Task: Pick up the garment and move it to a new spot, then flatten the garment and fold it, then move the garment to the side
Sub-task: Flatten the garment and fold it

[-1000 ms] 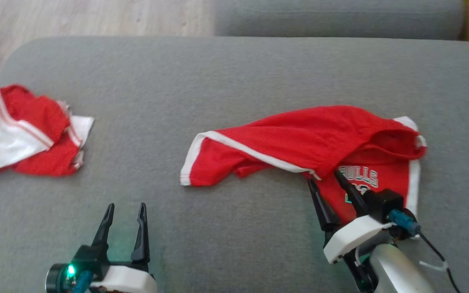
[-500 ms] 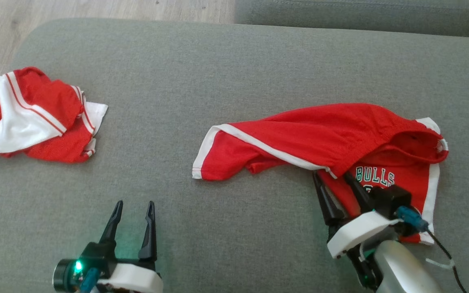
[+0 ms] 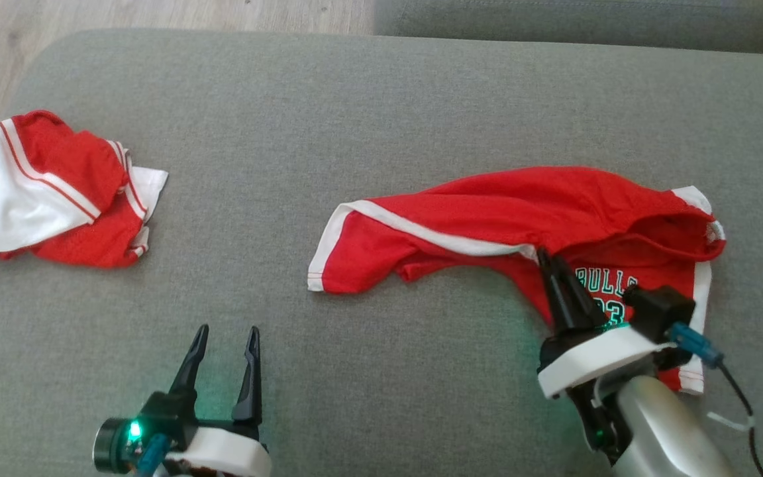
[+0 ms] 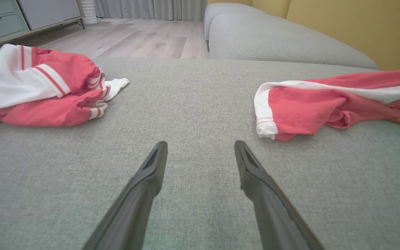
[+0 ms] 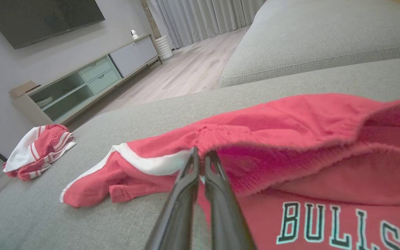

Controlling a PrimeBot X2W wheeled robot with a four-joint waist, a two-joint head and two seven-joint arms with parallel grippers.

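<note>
Right tool [image 3: 544, 256] on rumpled red garment [image 3: 487, 212]

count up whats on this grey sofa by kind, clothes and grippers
red-and-white garments: 2 (bulls garment, crumpled garment)
grippers: 2 (left gripper, right gripper)
total: 4

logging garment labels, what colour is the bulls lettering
Black lettering with a pale green outline; right wrist view shows it best.
</note>
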